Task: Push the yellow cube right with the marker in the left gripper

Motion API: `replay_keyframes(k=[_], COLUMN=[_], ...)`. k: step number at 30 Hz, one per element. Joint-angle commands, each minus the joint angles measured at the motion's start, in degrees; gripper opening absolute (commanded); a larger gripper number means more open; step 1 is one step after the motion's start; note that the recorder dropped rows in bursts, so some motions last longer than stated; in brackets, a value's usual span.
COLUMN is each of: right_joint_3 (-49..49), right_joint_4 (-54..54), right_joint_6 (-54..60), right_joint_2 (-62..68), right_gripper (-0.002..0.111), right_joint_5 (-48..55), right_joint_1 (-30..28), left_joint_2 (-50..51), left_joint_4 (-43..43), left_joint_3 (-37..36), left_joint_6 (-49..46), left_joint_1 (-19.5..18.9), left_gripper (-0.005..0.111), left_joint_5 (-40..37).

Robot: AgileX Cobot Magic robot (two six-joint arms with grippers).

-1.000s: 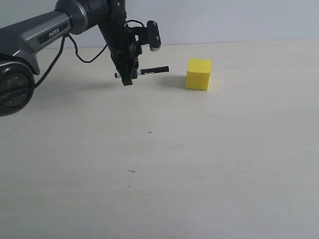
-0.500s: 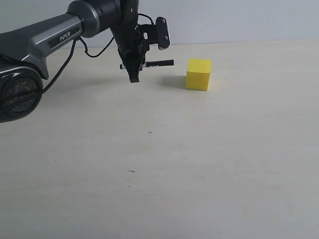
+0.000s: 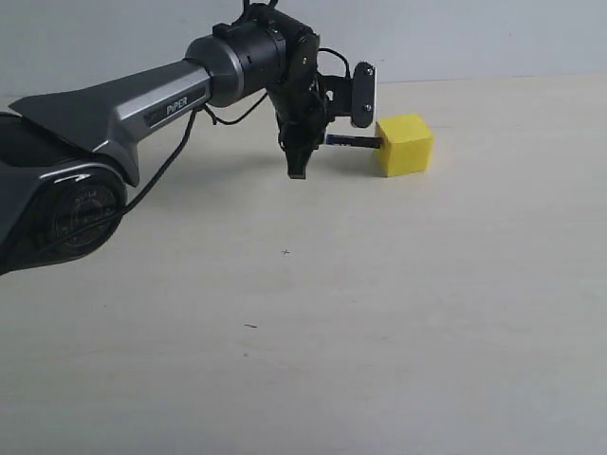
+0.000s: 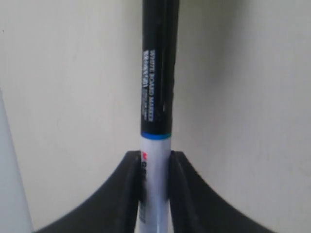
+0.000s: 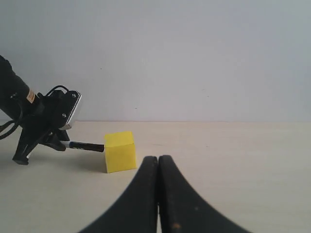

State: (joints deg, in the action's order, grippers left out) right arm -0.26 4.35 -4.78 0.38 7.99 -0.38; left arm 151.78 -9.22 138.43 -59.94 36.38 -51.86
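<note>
The yellow cube (image 3: 405,144) sits on the pale table toward the back; it also shows in the right wrist view as the yellow cube (image 5: 120,151). My left gripper (image 3: 302,152) is shut on the marker (image 3: 354,142), which lies level with its black cap end touching the cube's left face. In the left wrist view the marker (image 4: 156,111) runs straight out between the two black fingers (image 4: 130,189), clamped on its white barrel. My right gripper (image 5: 158,162) is shut with nothing in it, high over the table, away from the cube.
The pale table (image 3: 379,313) stretches wide in front of and to the right of the cube. A light grey wall (image 3: 474,38) runs along the back edge. The left arm's grey link and base (image 3: 66,199) fill the left side.
The left gripper has moved right with the marker. The marker's tip has met the cube, and the cube has shifted a little to the right and turned slightly.
</note>
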Motion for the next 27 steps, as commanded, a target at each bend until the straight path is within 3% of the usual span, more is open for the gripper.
replay_keyframes(k=[1,9,12,18,27], right_joint_3=[0.26,0.26,0.26,0.26,0.26], right_joint_4=[0.18,0.18,0.18,0.18,0.18], right_joint_6=[0.03,0.03,0.03,0.03,0.03], right_joint_2=[-0.38,-0.38,-0.38,-0.38,-0.38], right_gripper=[0.0,0.0,0.0,0.0,0.0], right_joint_5=[-0.29,-0.29,-0.29,-0.29,-0.29], right_joint_1=[0.05,0.05,0.05,0.05,0.05], left_joint_2=[-0.17,-0.17,-0.17,-0.17,-1.29], left_joint_4=[-0.15,-0.15,-0.78,-12.65,-15.44], left_joint_3=[0.3,0.3,0.3,0.3,0.3], left_joint_6=[2.33,3.59,6.57,15.38,25.12], left_joint_1=[-1.89,-3.89,-3.28,-1.29,0.4], left_gripper=[0.0,0.0,0.0,0.0,0.0], left_joint_5=[-0.19,-5.24,-5.1,-10.82,-15.46])
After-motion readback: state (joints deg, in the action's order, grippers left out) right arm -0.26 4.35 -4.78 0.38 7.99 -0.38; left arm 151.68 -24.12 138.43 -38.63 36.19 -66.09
